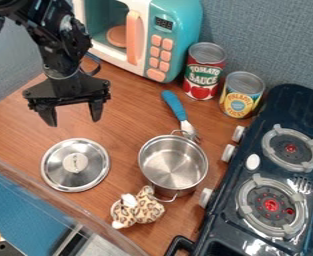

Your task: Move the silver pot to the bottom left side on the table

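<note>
Silver metal forms the open pot [173, 172], which stands upright on the wooden bench [128, 120], between the round lid [57, 172] and the black toy stove [279, 105]. The black gripper [73, 121] hangs down at the upper left of the camera view, its jaws spread wide. Seen from the camera, the pot lies to the right of the jaws and lower in view, well apart from them and outside their span; the lid is closer, below them in view. A leopard-print plush toy [147, 206] sits at the pot's lower left; whether they touch, I cannot tell. A blue-handled utensil [174, 105] reaches toward the pot's far loop handle. Farther back are two cans, red [204, 72] and yellow [241, 96], near a teal toy microwave [179, 20].
</note>
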Tool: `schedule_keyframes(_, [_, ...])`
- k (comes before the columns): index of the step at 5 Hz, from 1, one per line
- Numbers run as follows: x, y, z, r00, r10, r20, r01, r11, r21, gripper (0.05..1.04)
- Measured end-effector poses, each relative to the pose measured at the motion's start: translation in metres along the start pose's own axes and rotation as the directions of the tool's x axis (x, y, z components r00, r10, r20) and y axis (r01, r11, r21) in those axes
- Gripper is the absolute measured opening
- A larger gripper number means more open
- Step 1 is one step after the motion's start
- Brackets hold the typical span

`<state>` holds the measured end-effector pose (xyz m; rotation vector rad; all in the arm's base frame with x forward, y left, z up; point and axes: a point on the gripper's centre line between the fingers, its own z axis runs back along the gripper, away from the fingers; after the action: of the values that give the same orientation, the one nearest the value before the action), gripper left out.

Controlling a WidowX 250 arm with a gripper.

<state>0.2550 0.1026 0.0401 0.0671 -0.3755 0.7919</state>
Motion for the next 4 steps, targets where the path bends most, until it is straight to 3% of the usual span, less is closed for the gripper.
schedule_keyframes(1, [-0.004,0.000,-0.004,1.000,-0.001,-0.019,0.001,1.000,0.005,1.000])
schedule_keyframes(2, [-0.011,-0.020,-0.003,0.998,-0.053,-0.021,0.052,0.997,-0.056,1.000])
schedule_keyframes(3, [-0.024,-0.053,-0.009,0.991,-0.131,-0.041,0.124,0.981,-0.147,1.000])
schedule_keyframes(4, [-0.035,-0.078,-0.016,0.980,-0.196,-0.046,0.184,0.965,-0.189,1.000])
